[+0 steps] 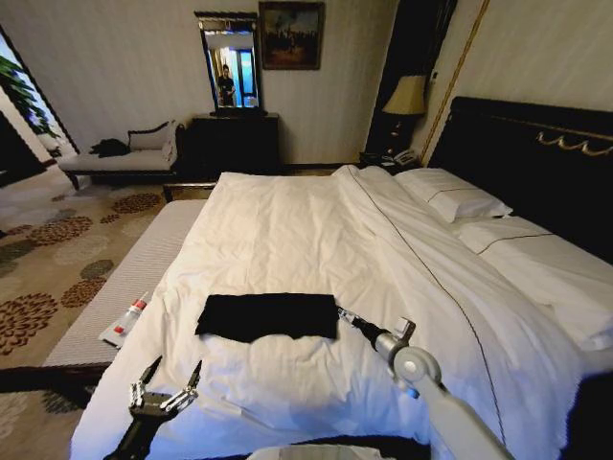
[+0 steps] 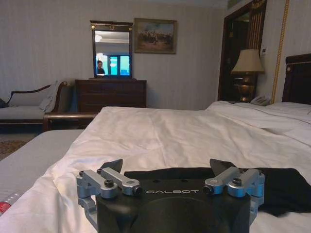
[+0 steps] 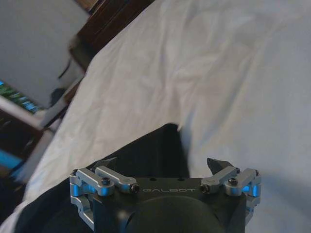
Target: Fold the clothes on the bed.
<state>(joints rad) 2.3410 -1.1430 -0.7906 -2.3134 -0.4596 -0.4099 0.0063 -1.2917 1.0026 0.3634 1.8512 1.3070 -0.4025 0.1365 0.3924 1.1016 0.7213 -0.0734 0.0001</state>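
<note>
The black T-shirt lies folded into a flat, wide rectangle on the white duvet near the foot of the bed. Its lettering cannot be seen; only plain black fabric faces up.

The left gripper hangs low at the foot of the bed, near the duvet's edge and apart from the T-shirt, with its 2 fingers spread open and holding nothing. In the left wrist view the same gripper points across the bed, and the T-shirt shows as a dark strip just beyond the fingertips, partly hidden behind the gripper body.

The right arm reaches in from the lower right. Its gripper sits at the right end of the T-shirt, though from the head view the fingers are too small and dark to read. The right wrist view shows the right gripper with its jaws apart, poised over the black fabric, which is partly covered by the gripper body; whether the fingertips touch the cloth is unclear.

A small tube with a red cap lies on the grey bench beside the bed, cut off at the frame edge in the left wrist view.
</note>
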